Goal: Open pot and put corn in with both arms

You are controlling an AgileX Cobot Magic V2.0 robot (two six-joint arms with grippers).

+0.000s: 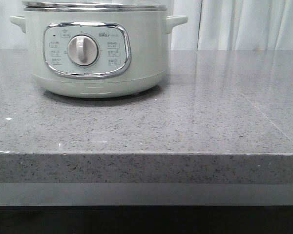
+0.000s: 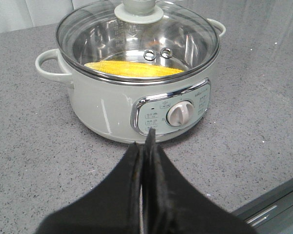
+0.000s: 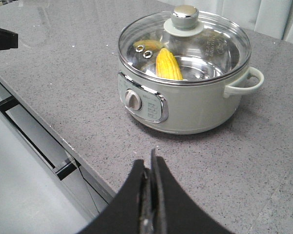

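The pot point(image 2: 136, 83) stands on the grey table point(image 2: 34, 161), glass lid point(image 3: 185, 46) seated. The corn point(image 3: 168, 65) lies inside, visible through the lid. Left fingers point(image 2: 146, 146) pressed together, empty, just short of the control panel point(image 2: 172, 113). Right fingers point(image 3: 150, 168) likewise closed, empty, apart from the pot.

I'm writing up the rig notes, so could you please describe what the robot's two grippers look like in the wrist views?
Both look alike. The left gripper and right gripper each have two matte black fingers, broad at the base and curving up to thin, pointed tips. No cables, markings or labels show on either.
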